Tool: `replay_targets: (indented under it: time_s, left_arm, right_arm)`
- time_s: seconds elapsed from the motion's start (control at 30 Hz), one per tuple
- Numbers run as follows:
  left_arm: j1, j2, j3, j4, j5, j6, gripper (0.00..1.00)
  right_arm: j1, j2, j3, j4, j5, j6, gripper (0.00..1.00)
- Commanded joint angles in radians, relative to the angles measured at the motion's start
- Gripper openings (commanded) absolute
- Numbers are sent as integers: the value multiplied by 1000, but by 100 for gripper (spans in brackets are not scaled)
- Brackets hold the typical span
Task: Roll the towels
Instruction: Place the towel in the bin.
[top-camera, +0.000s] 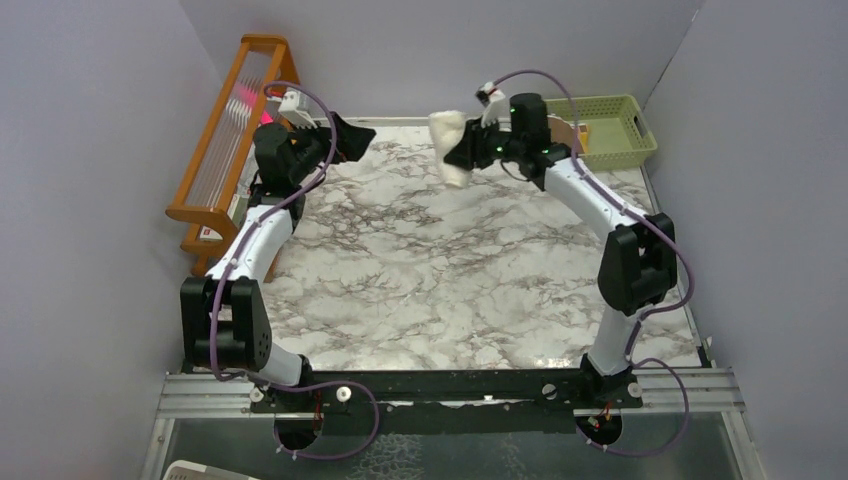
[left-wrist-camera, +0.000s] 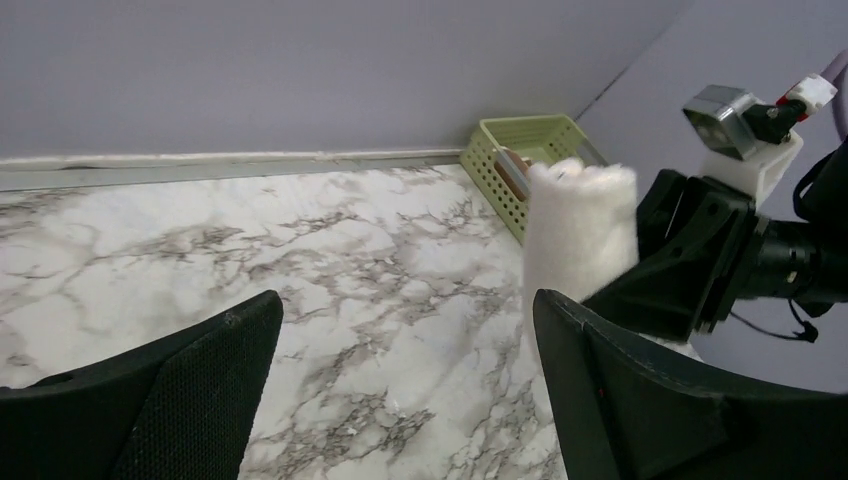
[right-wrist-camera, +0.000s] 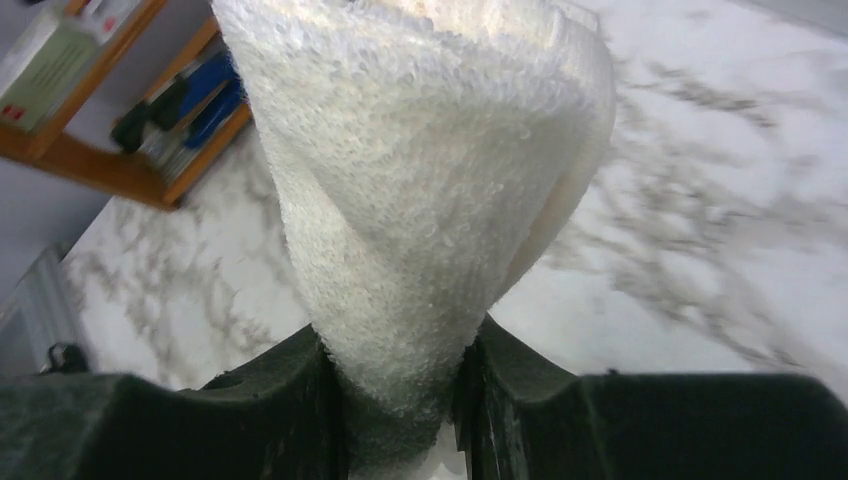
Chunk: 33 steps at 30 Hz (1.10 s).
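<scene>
From where I stand, the cream towel (top-camera: 450, 147) hangs bunched over the far part of the marble table (top-camera: 420, 280). The right gripper (top-camera: 462, 152) has it pinched at one end, its fingers (right-wrist-camera: 290, 400) clamped tight on the cloth. I can't tell whether the towel's lower end touches the marble. The left gripper (top-camera: 352, 137) faces it from the left, near but apart, jaws spread wide with nothing between them. A green basket (top-camera: 612, 128) sits in the far right corner behind the right arm, and something brown shows over its rim, too small to make out. A wooden rack (top-camera: 225, 140) leans along the left wall, close beside the left arm. Walls close in the left, far and right sides. The widest room for moving is the marble between the two arms, toward the near edge.
</scene>
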Motion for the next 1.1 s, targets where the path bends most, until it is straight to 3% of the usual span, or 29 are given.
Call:
replay_targets:
  time_s: [0.0,0.2,0.37,0.67,1.07]
  left_arm:
    - [47,-61,79,-142,15,40,99]
    - [51,-52,129,-344,3,171,99]
    - [50,-38,149,-422,14,227,99]
    - [51,13,161,-438,45,233,99]
    - [50,76,181,-445,72,239,99]
  right_arm:
    - [-183,20,125,-116,76,-93,30]
    - [-384,217,488,-362,253,-217,31]
    - [-481,344,679,-417,435,-282,31]
    - [-490,418,634,-267,816,-517,32]
    - [-532,589,662,-141,793,-539,34]
